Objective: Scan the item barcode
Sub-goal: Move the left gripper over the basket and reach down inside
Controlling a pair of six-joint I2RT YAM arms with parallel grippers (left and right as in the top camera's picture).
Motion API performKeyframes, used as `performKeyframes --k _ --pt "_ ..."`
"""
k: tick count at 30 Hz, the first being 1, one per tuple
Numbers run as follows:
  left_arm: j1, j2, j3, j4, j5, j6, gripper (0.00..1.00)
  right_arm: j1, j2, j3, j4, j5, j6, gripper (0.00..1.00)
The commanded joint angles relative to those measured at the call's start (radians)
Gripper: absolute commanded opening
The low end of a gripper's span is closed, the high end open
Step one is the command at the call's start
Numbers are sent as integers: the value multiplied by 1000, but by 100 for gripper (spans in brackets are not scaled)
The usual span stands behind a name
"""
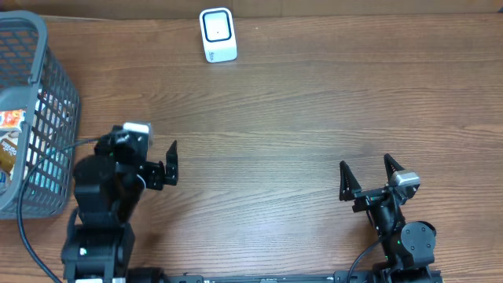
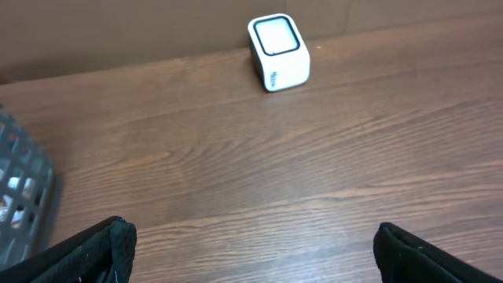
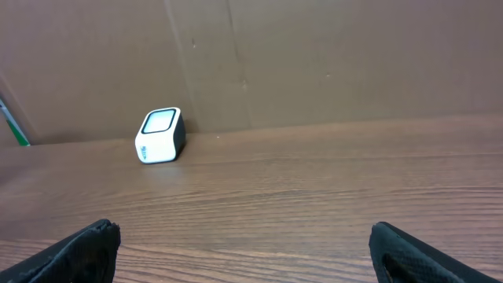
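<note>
A white barcode scanner point(image 1: 218, 34) with a dark-framed window stands at the table's far edge; it also shows as the scanner point(image 2: 278, 52) and the scanner point(image 3: 160, 135) in the wrist views. Packaged items point(image 1: 9, 135) lie in the grey wire basket point(image 1: 55, 94) at the left; no barcode is readable. My left gripper point(image 1: 151, 156) hovers just right of the basket, open and empty, fingers wide apart over bare wood point(image 2: 253, 244). My right gripper point(image 1: 366, 165) sits near the front right, open and empty point(image 3: 245, 244).
A brown cardboard wall point(image 3: 314, 55) closes off the table's far side behind the scanner. The basket's corner point(image 2: 20, 196) shows at the left of the left wrist view. A black cable point(image 1: 31, 244) runs past the left arm's base.
</note>
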Motion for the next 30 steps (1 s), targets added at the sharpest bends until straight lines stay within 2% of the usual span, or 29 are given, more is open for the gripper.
performKeyframes --k 1,13,23,30 --pt "-6 60 92 -37 48 -11 100 -3 -10 -11 6 -2 3 100" --pt "-6 387 462 -356 133 -10 100 -3 -10 -11 6 -2 3 100" --pt "-6 642 875 -710 218 -10 100 -3 -10 -11 6 -2 3 100" --pt "-6 654 910 -750 234 -10 100 -3 -10 -11 6 -2 3 100"
